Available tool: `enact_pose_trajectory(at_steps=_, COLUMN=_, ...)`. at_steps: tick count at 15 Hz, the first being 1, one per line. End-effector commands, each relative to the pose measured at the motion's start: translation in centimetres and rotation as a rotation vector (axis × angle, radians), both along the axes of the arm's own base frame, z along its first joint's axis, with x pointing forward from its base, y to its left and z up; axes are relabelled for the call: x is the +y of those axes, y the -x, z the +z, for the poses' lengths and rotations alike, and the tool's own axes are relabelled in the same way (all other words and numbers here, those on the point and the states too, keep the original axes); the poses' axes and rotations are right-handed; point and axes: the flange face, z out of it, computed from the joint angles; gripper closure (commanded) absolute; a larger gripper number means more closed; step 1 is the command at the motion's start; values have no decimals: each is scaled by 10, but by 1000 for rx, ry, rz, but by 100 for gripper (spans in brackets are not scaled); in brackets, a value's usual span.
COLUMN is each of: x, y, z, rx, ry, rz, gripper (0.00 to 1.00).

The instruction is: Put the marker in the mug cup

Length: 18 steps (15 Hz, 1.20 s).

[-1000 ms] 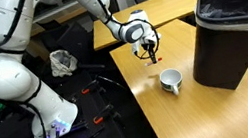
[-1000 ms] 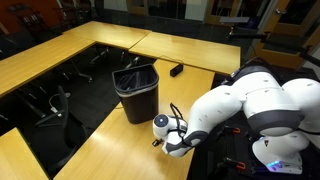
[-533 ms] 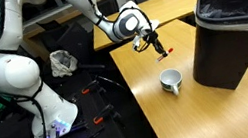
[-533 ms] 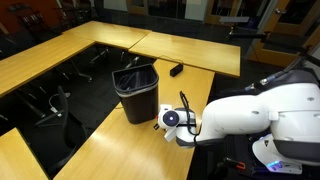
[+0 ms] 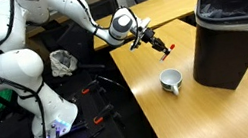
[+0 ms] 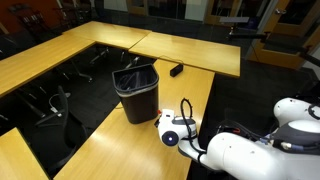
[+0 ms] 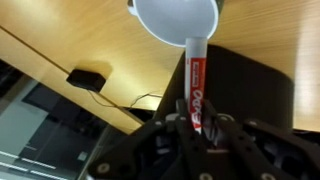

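The arm reaches out from its base over the counter [image 5: 205, 116], its wrist bent so the end effector [image 5: 148, 41] slants down toward the bin [image 5: 229, 31]. In the wrist view the end effector [image 7: 197, 122] is clenched on the marker [image 7: 196, 88], the fingers [image 7: 176, 125] pinching its middle. The marker [image 5: 164, 46] hangs in the air, clear of the counter, its long axis running crosswise to the fingers and its free tip aimed at the mug [image 7: 175, 20]. The mug [image 5: 170, 79] stands upright near the counter's edge on the robot's side, just beside the bin.
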Motion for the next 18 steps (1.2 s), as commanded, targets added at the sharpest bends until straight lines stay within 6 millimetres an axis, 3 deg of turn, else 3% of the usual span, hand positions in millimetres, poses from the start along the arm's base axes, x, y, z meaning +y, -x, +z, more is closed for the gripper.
enact_pose_trajectory(at_steps=1, x=-4, y=-2, z=-11, rx=-62, ry=148, rz=-104, gripper=95)
enact_pose_trajectory(at_steps=9, x=-19, y=1, z=-55, rx=-113, ry=377, rz=-409, gripper=95)
enact_pose_trajectory(at_steps=17, x=-15, y=-29, z=-108, rx=-178, ry=227, rz=-396, gripper=93)
enact_pose_trajectory(at_steps=18, x=-13, y=-30, z=-110, rx=-175, ry=204, rz=-388, gripper=56)
